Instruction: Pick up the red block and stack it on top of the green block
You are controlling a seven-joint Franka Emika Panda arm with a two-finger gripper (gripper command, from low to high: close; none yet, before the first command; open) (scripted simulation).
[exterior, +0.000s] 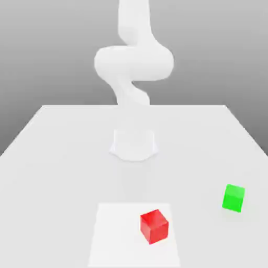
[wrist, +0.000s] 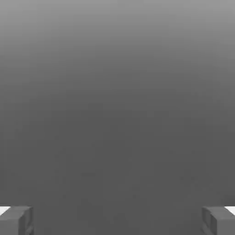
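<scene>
The red block [exterior: 154,226] sits on the white table near its front edge, a little to the exterior view's right of centre. The green block [exterior: 233,198] rests on the table further to the exterior view's right and slightly further back, apart from the red one. In the hand view my gripper [wrist: 117,221] is open, its two grey fingertips [wrist: 16,220] far apart with only a grey backdrop between them. Neither block is between the fingers.
The white arm [exterior: 133,63] rises from its round base [exterior: 134,144] at the table's middle and curls upward. A lighter square patch [exterior: 118,235] marks the table [exterior: 52,157] under and beside the red block.
</scene>
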